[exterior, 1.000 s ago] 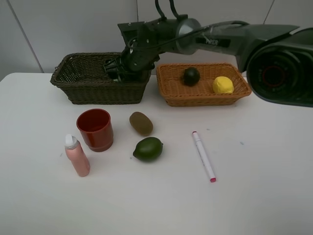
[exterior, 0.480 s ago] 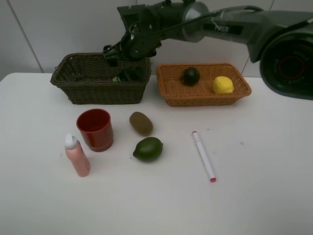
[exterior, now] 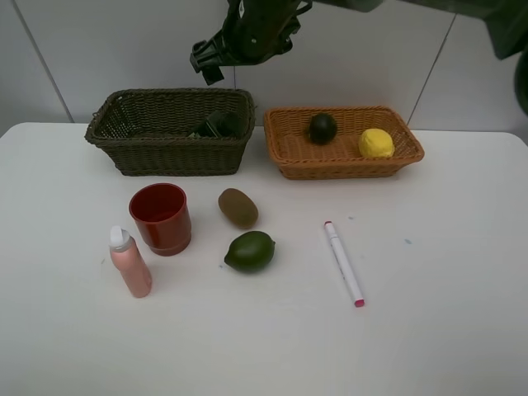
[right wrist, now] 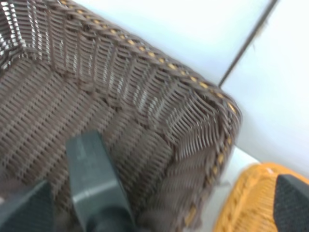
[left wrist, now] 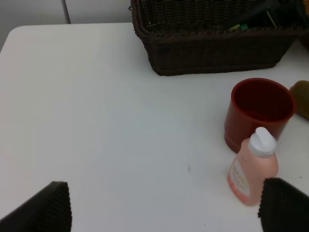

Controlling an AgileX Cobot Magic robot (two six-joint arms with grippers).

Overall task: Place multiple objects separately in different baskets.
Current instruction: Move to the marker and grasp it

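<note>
Right gripper point(exterior: 208, 64): hanging high, jaws standing wide apart, gripping nothing. Directly beneath it: dark grey bottle point(right wrist: 94, 183), lying inside the dark basket point(exterior: 169, 153). Step judged: a drop-off finishing. Farther out and lower, on the table: kiwi point(exterior: 238, 207), lime point(exterior: 250, 251), red cup point(exterior: 161, 216), pink spray bottle point(exterior: 130, 264), white marker point(exterior: 344, 263), all waiting. Next move is rising further and drawing back. Left gripper point(left wrist: 164, 208): idling, spread wide, empty

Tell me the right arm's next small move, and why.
Probably keep raising the right gripper away from the dark basket. The gripper hangs open and empty above the dark basket, where the dark grey bottle lies.
</note>
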